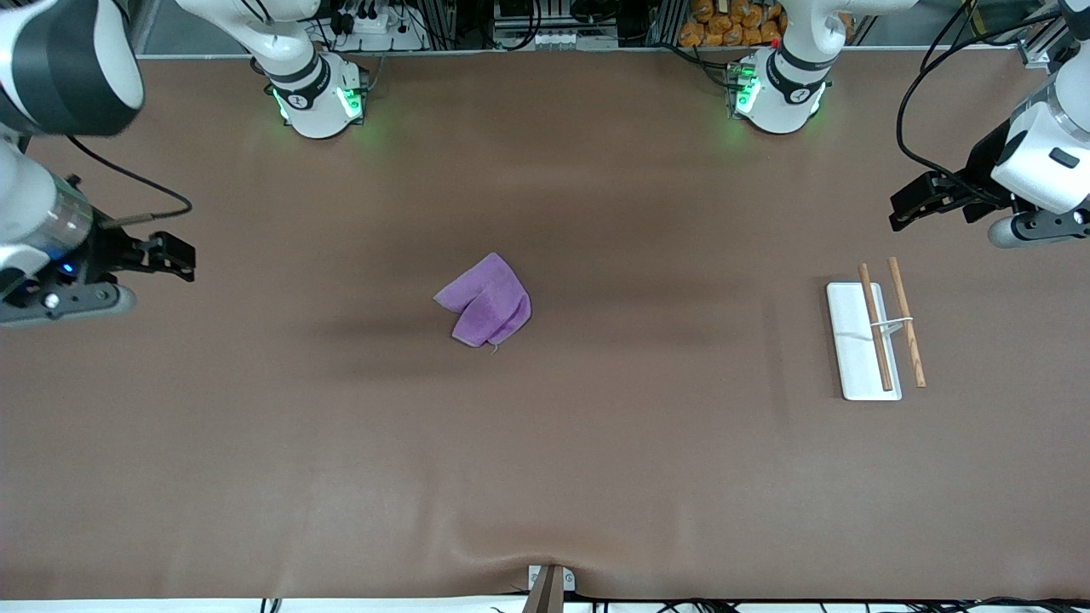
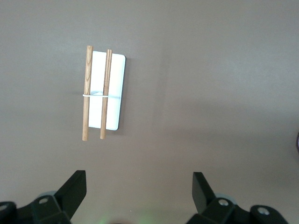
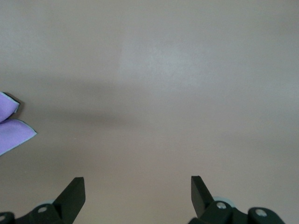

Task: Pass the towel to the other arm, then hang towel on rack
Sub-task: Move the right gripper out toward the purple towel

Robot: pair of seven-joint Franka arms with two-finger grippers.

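The purple towel (image 1: pixel 487 302) lies crumpled on the brown table near its middle; its edge also shows in the right wrist view (image 3: pixel 11 133). The rack (image 1: pixel 851 340), a white flat base with two wooden rods (image 1: pixel 906 322) joined by a thin wire, stands toward the left arm's end; it also shows in the left wrist view (image 2: pixel 114 93). My left gripper (image 1: pixel 904 211) hangs open and empty over the table beside the rack, its jaws wide apart (image 2: pixel 139 186). My right gripper (image 1: pixel 180 258) hangs open and empty over the right arm's end of the table (image 3: pixel 138 186), well apart from the towel.
The brown table mat (image 1: pixel 596 443) has a small ripple at its edge nearest the front camera. The two arm bases (image 1: pixel 319 94) (image 1: pixel 779 89) stand along the table's farther edge, with cables and clutter past them.
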